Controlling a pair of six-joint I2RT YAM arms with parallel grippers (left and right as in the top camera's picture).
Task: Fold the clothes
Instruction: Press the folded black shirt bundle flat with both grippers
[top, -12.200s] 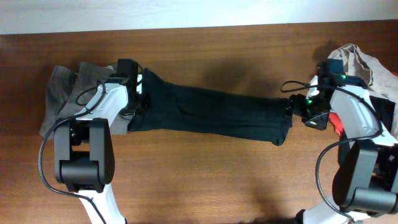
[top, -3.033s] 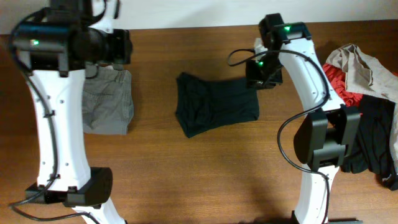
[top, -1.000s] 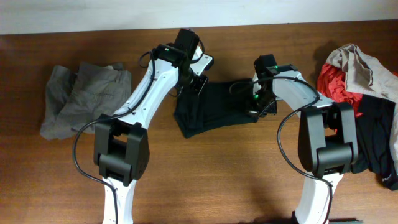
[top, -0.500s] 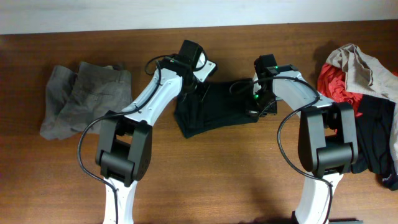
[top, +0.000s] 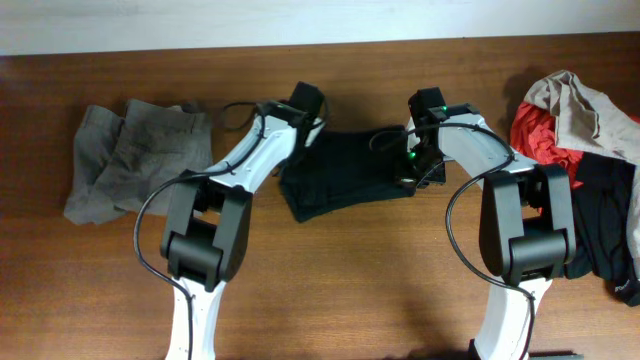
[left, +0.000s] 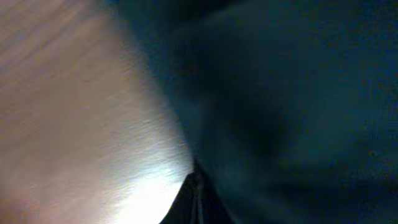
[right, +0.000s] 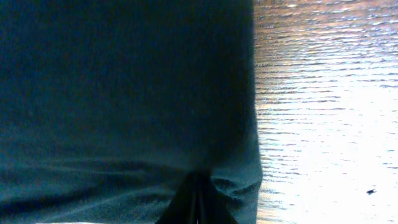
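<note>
On the wooden table (top: 330, 290), near its far edge: mid-fold on the black garment (top: 350, 175), right gripper (right: 196, 179) clenched on its right edge, left gripper (left: 196, 183) clenched at its left edge, hold unclear; next, probably reopening the left gripper to grip again.

Wooden table (top: 330, 290) under me: dark reddish-brown, grain running left to right, soft sheen toward near edge. White strip (top: 300, 20) beyond far edge, full width; can't tell what it is. My left wrist view: wood blurred, bright glare low down. My right wrist view: wood sharp on right side, streaky grain, strong glare, small dark speck (right: 371, 191) near lower right corner.
</note>
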